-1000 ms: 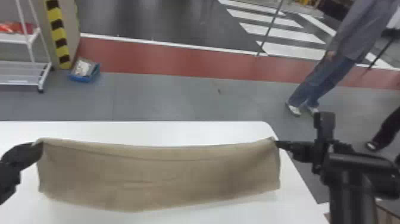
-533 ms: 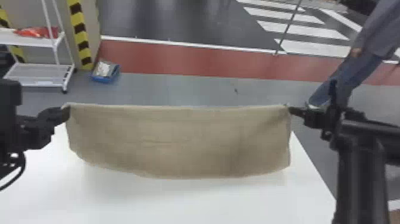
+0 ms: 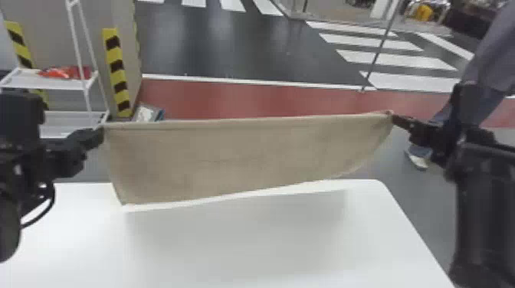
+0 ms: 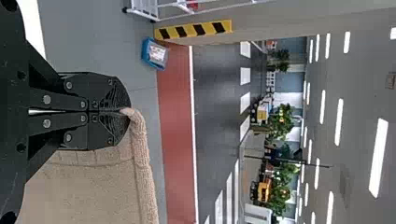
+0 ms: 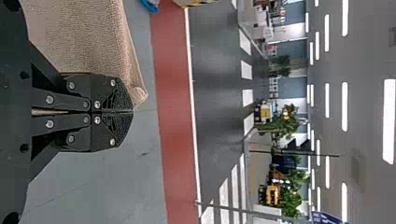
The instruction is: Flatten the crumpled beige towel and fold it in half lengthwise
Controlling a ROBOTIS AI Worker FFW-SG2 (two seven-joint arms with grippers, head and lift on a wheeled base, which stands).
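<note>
Left hand [image 4: 128, 111] and right hand [image 5: 131, 111] both pinched closed on beige towel [image 3: 245, 157] top corners, towel hanging above bench [image 3: 245, 237]. Shallow right-corner grip could slip if overstretched, dropping that side bunched.

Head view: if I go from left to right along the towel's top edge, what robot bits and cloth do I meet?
left arm → left fingers → beige towel, hanging stretched → right fingers → right arm
</note>
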